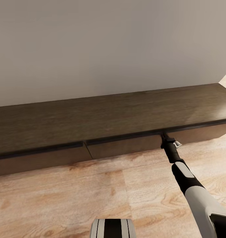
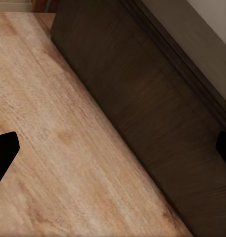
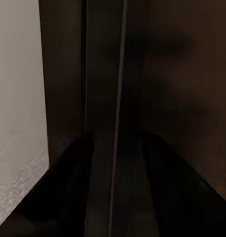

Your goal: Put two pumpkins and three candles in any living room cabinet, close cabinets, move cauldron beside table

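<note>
The cabinet (image 1: 103,119), long, low and dark brown, is running along the wall (image 1: 106,46) directly ahead of the right gripper (image 1: 164,135). The right gripper's tips are pressing in at the groove under the top's front edge, beside a seam between fronts; its opening cannot be told. The left gripper (image 2: 113,148) is hanging spread wide over the wooden floor (image 2: 58,148), the cabinet's front just beyond it.
</note>
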Available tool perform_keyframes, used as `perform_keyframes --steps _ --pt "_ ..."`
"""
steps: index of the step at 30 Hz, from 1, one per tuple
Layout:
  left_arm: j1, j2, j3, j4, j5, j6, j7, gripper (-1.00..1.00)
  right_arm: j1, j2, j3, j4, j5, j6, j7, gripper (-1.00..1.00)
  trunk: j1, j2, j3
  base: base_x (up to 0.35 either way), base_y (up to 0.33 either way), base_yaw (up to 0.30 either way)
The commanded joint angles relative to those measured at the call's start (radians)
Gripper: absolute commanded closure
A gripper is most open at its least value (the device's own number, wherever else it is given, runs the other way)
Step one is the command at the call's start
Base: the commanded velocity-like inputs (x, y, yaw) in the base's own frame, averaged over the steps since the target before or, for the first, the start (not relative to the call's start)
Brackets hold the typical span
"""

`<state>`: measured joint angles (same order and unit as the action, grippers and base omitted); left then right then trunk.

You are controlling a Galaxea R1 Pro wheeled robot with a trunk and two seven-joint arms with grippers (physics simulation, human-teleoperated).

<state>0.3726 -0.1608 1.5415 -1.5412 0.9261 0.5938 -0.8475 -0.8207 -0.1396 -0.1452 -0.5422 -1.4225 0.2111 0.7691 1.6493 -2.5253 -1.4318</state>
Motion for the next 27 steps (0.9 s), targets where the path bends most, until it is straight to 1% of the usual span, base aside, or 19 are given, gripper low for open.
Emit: perform_keyframes --steps 1,27 --pt "0.000 0.000 0.000 0.000 0.007 0.007 0.001 -1.00 0.000 0.000 -0.001 0.001 -0.010 0.010 0.002 1.00 0.000 0.000 0.000 0.002 0.000 0.000" --pt "0.000 -0.001 -0.001 0.000 0.006 0.006 0.001 -1.00 0.000 0.000 -0.001 0.000 -0.010 0.010 0.002 1.00 0.000 0.000 0.000 0.000 0.000 0.000"
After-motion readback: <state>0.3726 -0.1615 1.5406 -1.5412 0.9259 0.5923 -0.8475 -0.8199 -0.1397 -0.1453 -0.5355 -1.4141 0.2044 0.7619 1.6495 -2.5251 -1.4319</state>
